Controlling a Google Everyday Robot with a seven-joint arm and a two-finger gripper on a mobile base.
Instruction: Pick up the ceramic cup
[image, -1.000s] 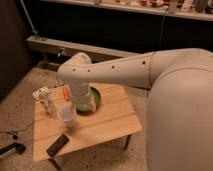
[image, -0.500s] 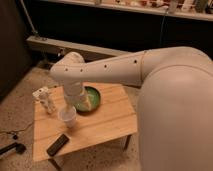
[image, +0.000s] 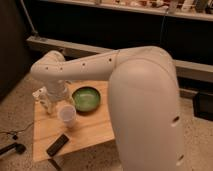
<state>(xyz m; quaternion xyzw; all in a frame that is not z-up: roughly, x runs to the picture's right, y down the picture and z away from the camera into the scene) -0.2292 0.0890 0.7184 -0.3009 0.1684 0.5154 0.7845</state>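
Taking in, at far left, a dark cable (image: 11, 148) trailing over the speckled floor (image: 17, 116) beside a small wooden desk (image: 95, 131). Keeping a white patterned carton (image: 42, 98) at the desk's left rear corner, partly hidden behind the robot's wrist. Holding the gripper (image: 56, 103) low over the desk's left half, between the carton and the ceramic cup (image: 67, 115), just behind and left of the cup's rim; partly open, not possible to tell whether touching the cup. Resting a flat black device (image: 58, 144), possibly a remote, near the desk's front left edge, lying at a slant, apart from the cup and in front of it. Standing the ceramic cup upright at the desk's left-centre, plain white, narrowing toward its base, close to the green bowl (image: 86, 99) but not touching it. Seating the round green bowl toward the desk's rear centre, behind and right of the cup. Stretching the white arm (image: 85, 67), dotted with small dark holes, from above the carton across toward the right. Filling the right half of the scene with the arm's bulky white shell (image: 145, 100), covering the desk's right side. Running a dark shelf unit (image: 115, 25) along the back, small unidentifiable items on top.
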